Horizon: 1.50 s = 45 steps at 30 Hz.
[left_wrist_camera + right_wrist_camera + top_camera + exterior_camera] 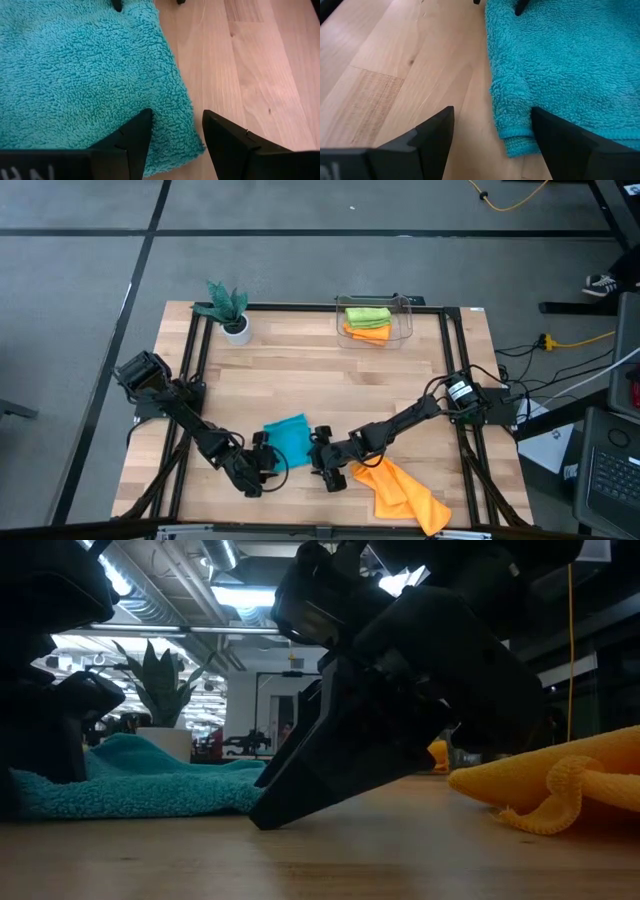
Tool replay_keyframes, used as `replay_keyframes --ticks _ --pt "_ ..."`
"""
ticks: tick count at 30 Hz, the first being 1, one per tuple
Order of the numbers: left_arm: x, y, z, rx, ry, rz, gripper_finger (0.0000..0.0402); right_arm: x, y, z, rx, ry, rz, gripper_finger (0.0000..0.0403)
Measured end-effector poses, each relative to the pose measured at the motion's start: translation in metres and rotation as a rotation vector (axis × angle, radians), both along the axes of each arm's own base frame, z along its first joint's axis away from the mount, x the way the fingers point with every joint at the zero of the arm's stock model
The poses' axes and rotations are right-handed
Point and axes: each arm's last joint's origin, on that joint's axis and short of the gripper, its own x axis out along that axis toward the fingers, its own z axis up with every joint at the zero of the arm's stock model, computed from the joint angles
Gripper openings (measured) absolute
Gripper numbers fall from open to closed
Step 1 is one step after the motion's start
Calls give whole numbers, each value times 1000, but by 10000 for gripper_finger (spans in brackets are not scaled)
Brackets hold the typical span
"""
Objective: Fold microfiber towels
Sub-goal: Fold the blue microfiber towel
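Observation:
A teal-blue towel (290, 436) lies flat on the wooden table near its front edge. My left gripper (265, 463) is open at the towel's near left corner. In the left wrist view (175, 135) one finger stands over the towel and the other over bare wood. My right gripper (322, 460) is open at the near right corner. In the right wrist view (492, 135) its fingers stand on either side of that corner (517, 145). An orange towel (402, 490) lies crumpled at the near right. A lime green towel (366, 314) and another orange one (368, 332) lie in the bin. My left gripper comes in low and slanting, one finger (132, 142) over the teal towel beside its near edge (187, 115). I cannot tell whether it touches the cloth. My right gripper slants down to the table (265, 820) with the towel's corner between its fingers. I cannot tell whether it touches the cloth.
A clear plastic bin (405, 320) stands at the far edge, right of centre. A small plant in a white pot (230, 310) stands at the far left. Bare wood lies between the teal towel and the bin.

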Motion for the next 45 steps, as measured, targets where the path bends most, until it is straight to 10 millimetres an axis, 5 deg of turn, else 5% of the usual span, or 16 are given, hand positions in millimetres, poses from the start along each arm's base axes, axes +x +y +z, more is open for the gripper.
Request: replay_keyframes --ticks 8,24,35,45 --pt "0 0 0 6 3 1 160 -1 0 -1 -2 6 -16 226" --pt "0 1 -1 0 -12 45 7 -1 -2 1 100 26 -150 15" --pt "14 -17 39 -244 -142 -12 1 -14 7 56 384 101 -81 7" --pt "28 -31 66 -298 -205 -75 0 -21 17 65 517 174 -40 7"
